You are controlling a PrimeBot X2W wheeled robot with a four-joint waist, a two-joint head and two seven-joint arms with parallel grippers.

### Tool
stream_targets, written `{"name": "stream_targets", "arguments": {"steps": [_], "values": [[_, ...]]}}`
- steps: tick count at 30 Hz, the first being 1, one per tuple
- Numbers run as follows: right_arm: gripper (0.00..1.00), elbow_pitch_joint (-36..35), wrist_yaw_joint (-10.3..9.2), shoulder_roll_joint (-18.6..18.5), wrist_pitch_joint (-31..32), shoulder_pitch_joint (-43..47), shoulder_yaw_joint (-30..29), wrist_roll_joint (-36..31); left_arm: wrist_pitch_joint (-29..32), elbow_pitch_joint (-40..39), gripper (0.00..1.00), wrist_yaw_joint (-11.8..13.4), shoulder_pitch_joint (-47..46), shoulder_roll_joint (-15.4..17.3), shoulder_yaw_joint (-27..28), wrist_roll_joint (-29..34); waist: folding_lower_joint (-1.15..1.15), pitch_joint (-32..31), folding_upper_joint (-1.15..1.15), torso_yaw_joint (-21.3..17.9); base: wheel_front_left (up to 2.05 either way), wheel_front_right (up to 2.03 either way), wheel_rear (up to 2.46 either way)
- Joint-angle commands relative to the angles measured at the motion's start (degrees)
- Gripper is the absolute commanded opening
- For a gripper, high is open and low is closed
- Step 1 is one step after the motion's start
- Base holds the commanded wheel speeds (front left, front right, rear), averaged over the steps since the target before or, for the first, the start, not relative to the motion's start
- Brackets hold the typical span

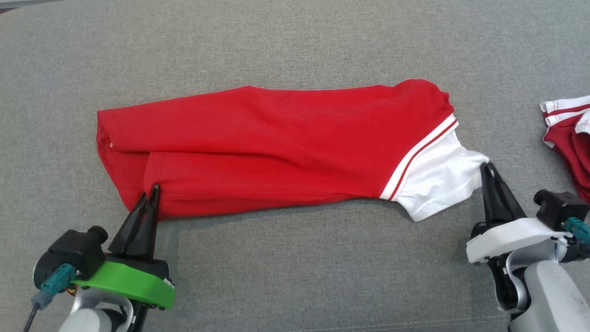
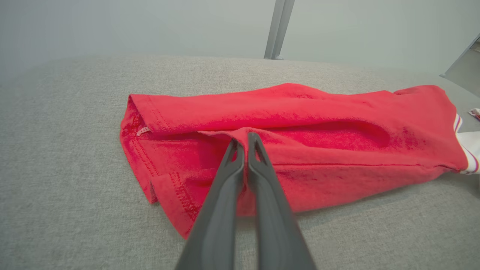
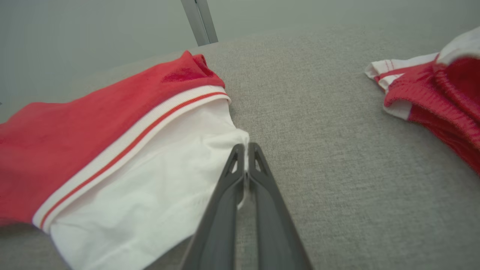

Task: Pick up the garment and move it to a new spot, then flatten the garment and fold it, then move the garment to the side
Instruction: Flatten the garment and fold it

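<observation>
**Item 1: garment** (image 1: 276,147). A red shirt-like piece with one white end, set off by a white band with a thin red stripe. It lay on the grey cloth surface (image 1: 295,46), about the middle of the head view. Its long axis ran across me from left to right, tilted slightly, so its far edge climbed away from me toward the right. The red hemmed end pointed to my left and the white end to my right. It was folded lengthwise, with a red layer lying over the near half. A small label (image 1: 110,145) showed at the left end.

**Item 2: left claw** (image 1: 153,190). The fingers were together, clamped on a corner of the red top layer at the garment's near edge, close to the left end. In the left wrist view the red cloth rose in a small peak between the tips.

**Item 3: right claw** (image 1: 486,167). The fingers were together, clamped on the outer corner of the white end. In the right wrist view a sliver of white cloth showed between the fingers.

**Item 4: second garment** (image 1: 569,138). Red with white striped trim, bunched up. It lay at the far right of the surface, well apart from the first, and was cut off by the frame edge.

**Item 5: metal post** (image 2: 277,30). Grey, standing beyond the far edge of the surface.
</observation>
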Motion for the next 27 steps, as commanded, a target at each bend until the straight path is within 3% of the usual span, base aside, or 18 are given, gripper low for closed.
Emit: {"name": "stream_targets", "arguments": {"steps": [1,9,19,27], "values": [[0.00,-1.9,-0.02,-0.8,-1.2,-1.2,-0.4,0.2,0.0,-1.3,0.00,0.4,-0.9,0.9,0.6,0.3,0.00,-0.1,0.00,-0.1,0.00,0.00,0.00],[0.00,-18.8,-0.02,-2.8,-3.1,-5.6,-3.7,-2.8,2.2,-10.0,0.00,1.6,-4.7,5.2,3.3,2.2,0.00,-0.5,0.00,-1.2,0.00,0.00,0.00],[0.00,-36.7,-0.03,-5.9,2.9,-14.1,-9.1,-7.3,5.5,-19.5,0.00,3.0,-13.2,8.7,6.7,3.4,0.00,-2.4,0.00,-2.6,0.00,0.00,0.00],[0.00,-43.2,-0.03,-6.7,7.8,-16.8,-10.0,-7.0,6.3,-25.2,0.00,5.2,-18.9,10.3,10.1,4.5,0.00,-3.9,0.00,-3.7,0.00,0.00,0.00]]}}
